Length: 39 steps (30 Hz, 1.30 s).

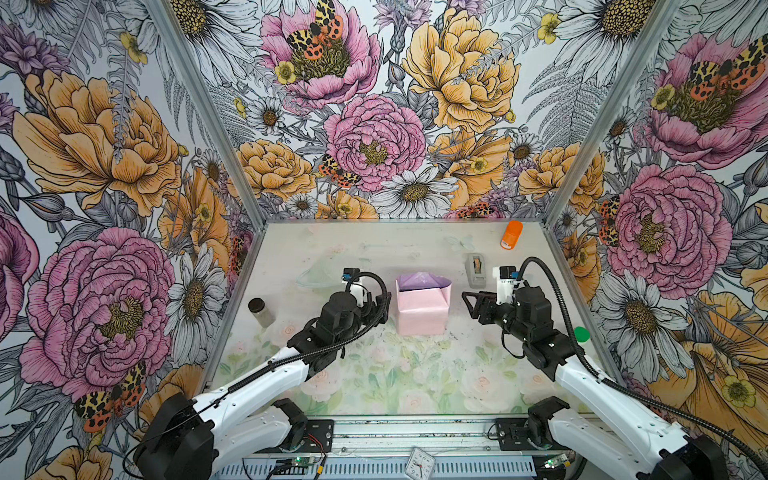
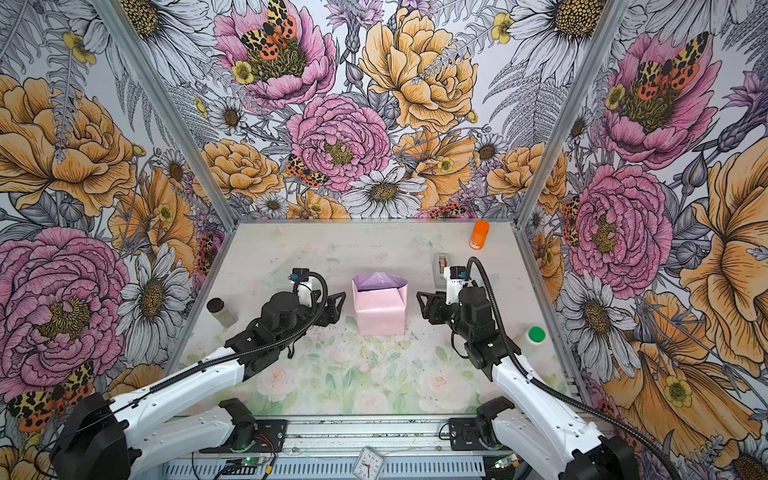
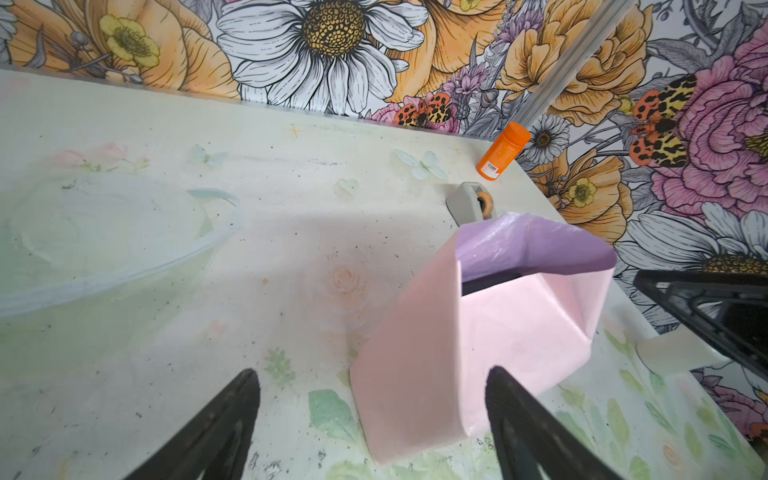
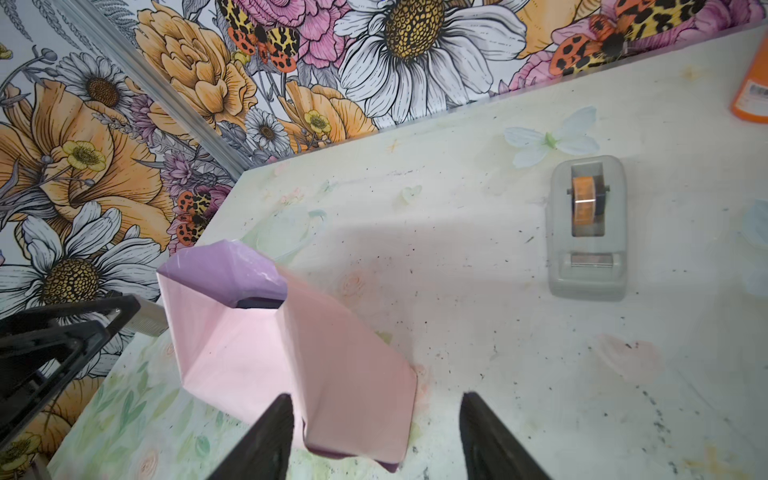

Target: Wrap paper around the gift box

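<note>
Gift box is almost wholly hidden. Only a dark sliver shows under the lilac flap in both wrist views, and in both top views too.

Paper is folded round it, pink face out, as a parcel standing near the middle of the bench. The far end is unclosed, with lilac flaps upright there.

Left pincer: fingers spread wide, gripping nothing. In both top views it sits just beside the parcel's left side with a slim gap.

Right pincer: fingers also apart and empty, near the parcel's right side, not touching.

Tape dispenser is whole in the right wrist view, orange roll plain. In the left wrist view the paper half hides it.

Orange bottle stands toward the far right corner and is cut off in the right wrist view.
</note>
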Each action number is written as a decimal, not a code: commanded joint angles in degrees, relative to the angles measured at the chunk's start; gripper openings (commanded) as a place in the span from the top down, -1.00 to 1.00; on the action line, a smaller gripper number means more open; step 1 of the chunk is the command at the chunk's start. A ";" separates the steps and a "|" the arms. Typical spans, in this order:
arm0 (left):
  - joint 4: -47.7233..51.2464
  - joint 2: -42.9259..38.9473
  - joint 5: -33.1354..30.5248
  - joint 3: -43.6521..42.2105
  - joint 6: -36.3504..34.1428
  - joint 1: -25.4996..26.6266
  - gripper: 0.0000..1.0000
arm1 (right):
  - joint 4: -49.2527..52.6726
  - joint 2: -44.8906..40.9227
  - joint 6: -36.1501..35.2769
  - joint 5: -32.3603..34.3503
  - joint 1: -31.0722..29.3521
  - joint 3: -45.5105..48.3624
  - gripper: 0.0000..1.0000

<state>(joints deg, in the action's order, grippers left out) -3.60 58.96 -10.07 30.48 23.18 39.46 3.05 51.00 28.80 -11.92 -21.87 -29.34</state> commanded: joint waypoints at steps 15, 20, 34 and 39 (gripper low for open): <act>-3.47 4.40 3.62 -2.18 3.10 -3.16 -0.71 | -6.01 13.57 -2.98 1.50 -6.34 -5.64 -0.04; -4.67 6.38 4.57 -1.07 2.18 -3.14 -0.71 | -6.63 15.69 -2.26 4.13 -6.45 -6.59 0.18; -6.35 10.12 5.38 2.20 0.20 -3.23 -0.70 | -6.58 17.50 -2.12 5.72 -7.76 -6.32 0.71; -6.64 10.56 4.89 2.90 -0.06 -3.53 -0.70 | -6.13 13.75 -2.79 4.75 -7.62 -5.54 0.39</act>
<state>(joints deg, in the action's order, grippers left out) -8.43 69.12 -5.91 31.55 24.51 36.71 -2.87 67.85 26.46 -7.33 -29.34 -34.37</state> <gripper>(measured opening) 0.853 0.289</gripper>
